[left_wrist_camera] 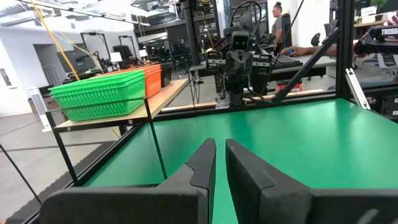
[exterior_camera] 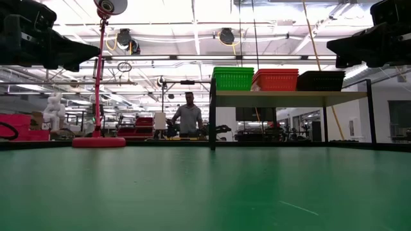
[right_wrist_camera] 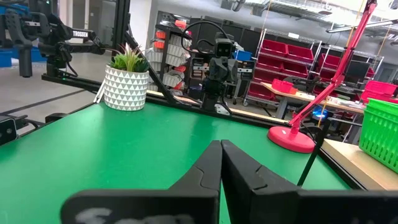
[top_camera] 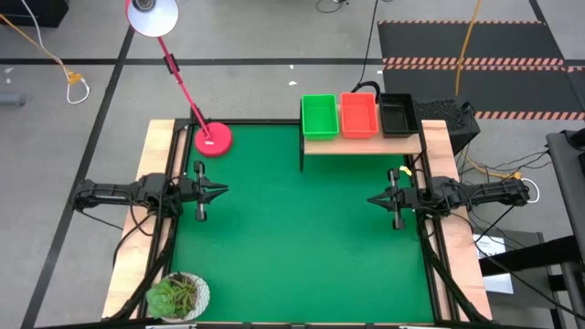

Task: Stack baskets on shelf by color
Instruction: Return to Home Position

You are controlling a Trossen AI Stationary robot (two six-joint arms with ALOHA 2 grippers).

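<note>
My left arm [top_camera: 137, 194] lies along the left edge of the worktop [top_camera: 302, 265], and my left jaws point inward over the green surface. They are drawn together to a thin slit and grip nothing. A potted plant [top_camera: 178, 297] stands in the near left corner. The round red lamp base [top_camera: 212, 139] sits on the far side of the left jaws and close to them, with its stem leaning off past the edge. In the far right part of the worktop stands the shelf [top_camera: 366, 144]. The baskets sit on it in a row, touching side by side: green baskets [top_camera: 319, 117], then orange-red baskets [top_camera: 358, 114], then black baskets [top_camera: 397, 115]. The low view shows each colour as its own stack, though I cannot count the layers. They lie well apart from my left jaws, across the green and past the lamp base. My right arm [top_camera: 484, 194] lies along the right edge, and my right jaws are pressed together and empty, just on the near side of the shelf's black end. A person [exterior_camera: 189, 114] stands in the room beyond.
</note>
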